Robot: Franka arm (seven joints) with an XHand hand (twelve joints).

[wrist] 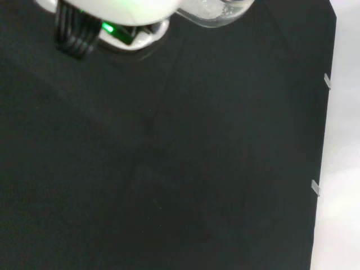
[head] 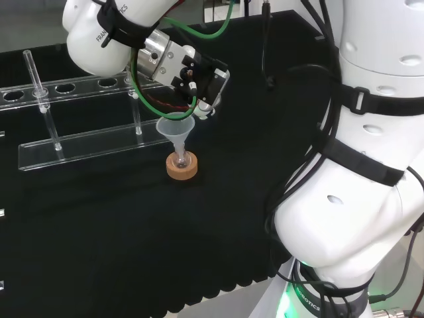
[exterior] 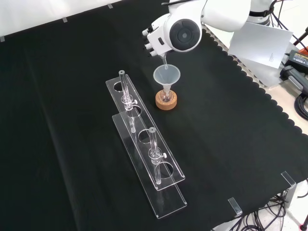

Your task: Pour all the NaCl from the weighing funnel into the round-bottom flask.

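A small round-bottom flask (head: 180,161) (exterior: 166,96) stands on a cork ring (head: 182,170) (exterior: 166,102) in the middle of the black cloth. A clear plastic funnel (head: 175,129) (exterior: 166,75) sits in its neck. The hand (head: 199,78) (exterior: 152,42) hangs just above that funnel, fingers curled on a clear weighing funnel (exterior: 163,59) (wrist: 216,10). It is tilted, with its thin spout pointing down into the plastic funnel's mouth. I cannot make out any powder.
One long clear two-tier rack lies to the left of the flask in both views, with glass tubes (exterior: 126,91) (exterior: 153,144) (head: 36,83) upright in it. The cloth's scalloped edge (exterior: 269,98) runs along the right of the front view.
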